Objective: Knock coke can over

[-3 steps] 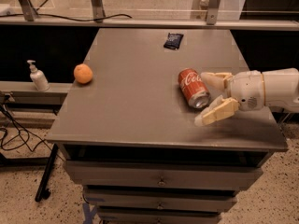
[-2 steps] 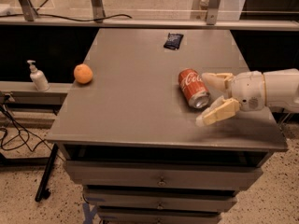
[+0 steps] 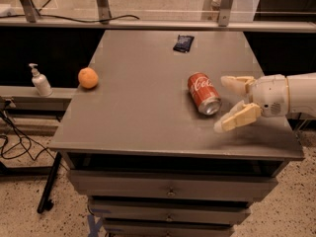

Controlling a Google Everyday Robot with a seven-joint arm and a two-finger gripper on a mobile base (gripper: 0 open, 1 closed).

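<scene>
The red coke can (image 3: 202, 93) lies on its side on the grey table top (image 3: 143, 107), right of centre, its silver top facing the front right. My gripper (image 3: 223, 103) comes in from the right edge, just right of the can. It is open and empty, one cream finger (image 3: 236, 84) behind the can's end and the other finger (image 3: 236, 119) in front of it. The fingers do not hold the can.
A round orange fruit (image 3: 88, 77) sits near the table's left edge. A small dark packet (image 3: 183, 43) lies at the back. A soap dispenser (image 3: 40, 81) stands on a low shelf to the left. Drawers (image 3: 170, 189) are under the table top.
</scene>
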